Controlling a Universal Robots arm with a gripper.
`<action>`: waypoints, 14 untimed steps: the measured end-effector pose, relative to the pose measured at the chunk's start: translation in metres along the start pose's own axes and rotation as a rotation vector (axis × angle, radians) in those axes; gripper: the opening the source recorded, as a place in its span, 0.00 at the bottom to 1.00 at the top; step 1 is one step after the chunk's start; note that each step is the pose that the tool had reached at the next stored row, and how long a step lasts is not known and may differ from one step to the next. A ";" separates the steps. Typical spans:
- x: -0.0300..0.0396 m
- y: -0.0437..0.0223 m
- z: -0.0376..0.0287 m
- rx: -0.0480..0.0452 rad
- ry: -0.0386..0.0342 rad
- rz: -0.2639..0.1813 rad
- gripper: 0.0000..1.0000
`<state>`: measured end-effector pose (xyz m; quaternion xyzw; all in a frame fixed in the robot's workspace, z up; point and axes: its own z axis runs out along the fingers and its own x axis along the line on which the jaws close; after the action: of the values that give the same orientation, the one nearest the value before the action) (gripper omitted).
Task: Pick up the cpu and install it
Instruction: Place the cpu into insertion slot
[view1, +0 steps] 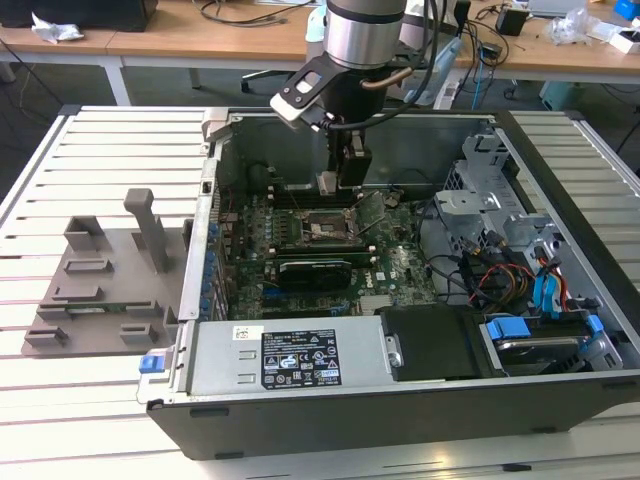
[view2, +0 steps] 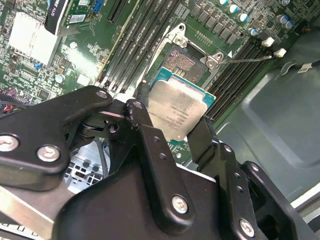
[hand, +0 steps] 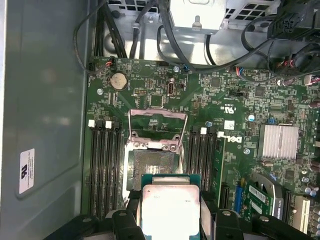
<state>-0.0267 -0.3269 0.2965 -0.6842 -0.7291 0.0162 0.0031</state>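
The cpu is a flat square chip with a silver top plate and a green rim. It is also seen in the first wrist view as the cpu. My gripper is shut on it, one black finger on each of two opposite edges. In the exterior view my gripper hangs inside the open computer case, above the far side of the motherboard. The bare socket lies just beyond the chip, with its metal load plate swung open. The chip hangs above the board beside the socket, slightly tilted.
Black memory slots flank the socket on both sides. A silver heatsink and an expansion card sit on the board. Cables and a drive cage fill the case's right side. A grey holder tray rests outside on the exterior view's left.
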 end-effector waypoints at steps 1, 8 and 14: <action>0.0000 0.0000 0.0000 0.0001 0.0001 0.004 0.55; 0.0000 0.0000 0.0002 0.0006 0.0007 0.030 0.55; 0.0000 0.0000 0.0004 0.0009 0.0010 0.050 0.55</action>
<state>-0.0267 -0.3269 0.2961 -0.7020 -0.7119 0.0162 0.0033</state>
